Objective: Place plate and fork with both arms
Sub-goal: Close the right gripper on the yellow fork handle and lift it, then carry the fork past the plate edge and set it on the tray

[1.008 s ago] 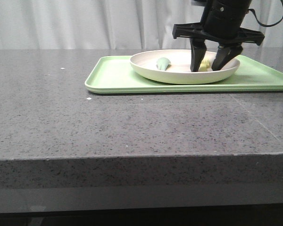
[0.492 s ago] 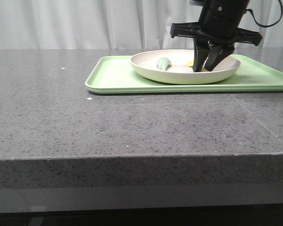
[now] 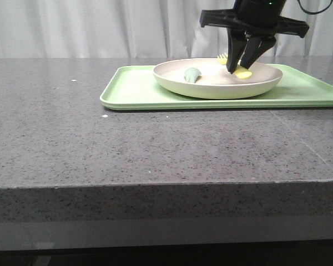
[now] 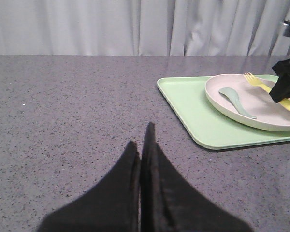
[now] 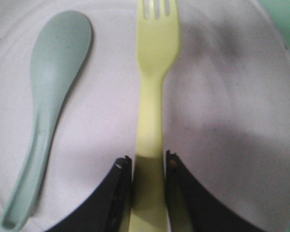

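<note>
Right now the right gripper [image 3: 240,65] has its jaws closed on the handle of the fork [image 5: 153,96], one finger pressed to each side of the slim yellow stem in the right wrist view. From the front, the fork [image 3: 235,67] hangs tilted above the plate [image 3: 217,78], its tines higher and pointing toward the far side, the handle end sticking out below the fingertips; whether that low end touches the plate is hard to tell. The plate sits on the green tray [image 3: 139,88], toward the tray's middle, and the tray rests on the grey speckled bench [image 3: 155,149]. Inside the plate, to the left of the fork as seen from the front, a grey-green spoon [image 3: 192,74] lies flat. The left gripper [image 4: 142,150] is well apart from the tray, over bare bench, its jaws pressed together with nothing between them. From the left wrist view the fork [image 4: 268,89] slants across the plate [image 4: 251,104], beside the spoon [image 4: 236,101].
</note>
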`<action>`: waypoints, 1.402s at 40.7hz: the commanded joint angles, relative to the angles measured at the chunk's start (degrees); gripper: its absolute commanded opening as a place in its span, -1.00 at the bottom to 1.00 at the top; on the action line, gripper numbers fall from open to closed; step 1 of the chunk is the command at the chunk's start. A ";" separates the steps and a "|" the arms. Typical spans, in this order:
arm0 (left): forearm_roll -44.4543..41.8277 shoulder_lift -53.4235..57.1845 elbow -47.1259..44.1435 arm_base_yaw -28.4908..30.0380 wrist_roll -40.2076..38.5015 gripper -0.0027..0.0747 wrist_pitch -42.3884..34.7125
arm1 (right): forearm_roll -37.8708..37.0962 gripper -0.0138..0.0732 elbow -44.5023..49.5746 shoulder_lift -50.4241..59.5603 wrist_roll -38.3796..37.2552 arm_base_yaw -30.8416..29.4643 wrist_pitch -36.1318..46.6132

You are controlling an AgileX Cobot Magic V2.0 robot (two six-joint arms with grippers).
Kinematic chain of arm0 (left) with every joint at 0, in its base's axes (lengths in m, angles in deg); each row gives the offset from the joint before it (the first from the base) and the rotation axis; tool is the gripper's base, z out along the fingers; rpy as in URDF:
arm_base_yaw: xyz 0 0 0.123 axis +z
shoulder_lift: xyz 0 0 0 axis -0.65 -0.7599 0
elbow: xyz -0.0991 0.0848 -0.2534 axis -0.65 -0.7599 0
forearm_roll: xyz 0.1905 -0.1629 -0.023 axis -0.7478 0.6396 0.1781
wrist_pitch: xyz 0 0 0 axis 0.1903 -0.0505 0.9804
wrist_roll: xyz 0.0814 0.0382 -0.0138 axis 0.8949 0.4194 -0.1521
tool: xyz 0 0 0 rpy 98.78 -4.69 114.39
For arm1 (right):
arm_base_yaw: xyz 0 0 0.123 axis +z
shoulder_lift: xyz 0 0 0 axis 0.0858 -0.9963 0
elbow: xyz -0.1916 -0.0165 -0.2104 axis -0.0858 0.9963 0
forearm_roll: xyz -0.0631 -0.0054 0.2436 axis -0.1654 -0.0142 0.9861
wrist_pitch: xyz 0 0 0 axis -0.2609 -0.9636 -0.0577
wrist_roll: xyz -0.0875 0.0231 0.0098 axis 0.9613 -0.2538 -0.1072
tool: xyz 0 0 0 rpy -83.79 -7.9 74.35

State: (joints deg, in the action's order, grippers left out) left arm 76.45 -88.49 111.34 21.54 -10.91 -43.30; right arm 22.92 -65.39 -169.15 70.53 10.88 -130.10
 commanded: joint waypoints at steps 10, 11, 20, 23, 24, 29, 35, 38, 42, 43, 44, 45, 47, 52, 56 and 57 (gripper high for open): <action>-0.24 -0.46 1.51 0.08 -0.50 -0.98 -4.52 | -0.20 -0.71 -3.17 3.87 0.06 -2.44 0.08; -0.24 -0.46 1.51 0.08 -0.50 -0.98 -4.52 | -0.20 -0.71 -3.17 3.87 0.06 -2.88 -0.17; -0.24 -0.46 1.51 0.08 -0.50 -0.98 -4.52 | -0.20 -0.71 -3.17 3.87 0.68 -7.18 -2.16; -0.24 -0.46 1.51 0.08 -0.50 -0.98 -4.52 | -0.20 -0.71 -3.17 3.87 1.37 -8.48 -2.60; -0.24 -0.46 1.51 0.08 -0.50 -0.98 -4.52 | -0.20 -0.71 -3.17 3.87 1.64 -8.69 -2.70; -0.24 -0.46 1.51 0.08 -0.50 -0.98 -4.52 | -0.20 -0.71 -3.17 3.87 2.52 -10.34 -3.24; -0.24 -0.46 1.51 0.08 -0.50 -0.98 -4.52 | -0.20 -0.71 -3.17 3.87 3.83 -11.59 -3.80; -0.24 -0.46 1.51 0.08 -0.50 -0.98 -4.52 | -0.48 -0.71 -3.06 3.80 5.13 -11.70 -3.98; -0.24 -0.46 1.51 0.08 -0.50 -0.98 -4.52 | -0.91 -0.71 -3.06 3.69 5.28 -11.70 -4.05; -0.24 -0.46 1.51 0.08 -0.50 -0.98 -4.52 | -0.97 -0.71 -3.06 3.70 5.28 -11.70 -3.98; -0.24 -0.46 1.51 0.08 -0.50 -0.98 -4.52 | -1.05 -0.71 -3.06 3.70 5.28 -11.70 -3.92; -0.24 -0.46 1.51 0.08 -0.50 -0.98 -4.52 | -1.11 -0.71 -3.06 3.70 5.28 -11.70 -3.83; -0.24 -0.46 1.51 0.08 -0.50 -0.98 -4.52 | -1.11 -0.71 -3.06 3.70 5.28 -11.70 -3.70; -0.24 -0.46 1.51 0.08 -0.50 -0.98 -4.52 | -1.11 -0.71 -3.06 3.70 5.28 -11.70 -3.41; -0.24 -0.46 1.51 0.08 -0.50 -0.98 -4.52 | -1.11 -0.71 -3.06 3.89 5.28 -11.70 -3.34; -0.24 -0.46 1.51 0.08 -0.50 -0.98 -4.52 | -1.11 -0.71 -3.06 3.92 5.28 -11.70 -3.39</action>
State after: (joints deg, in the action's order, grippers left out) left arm 76.45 -88.49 111.34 21.54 -10.91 -43.30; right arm 22.44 -66.54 -169.15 75.24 -0.47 -135.45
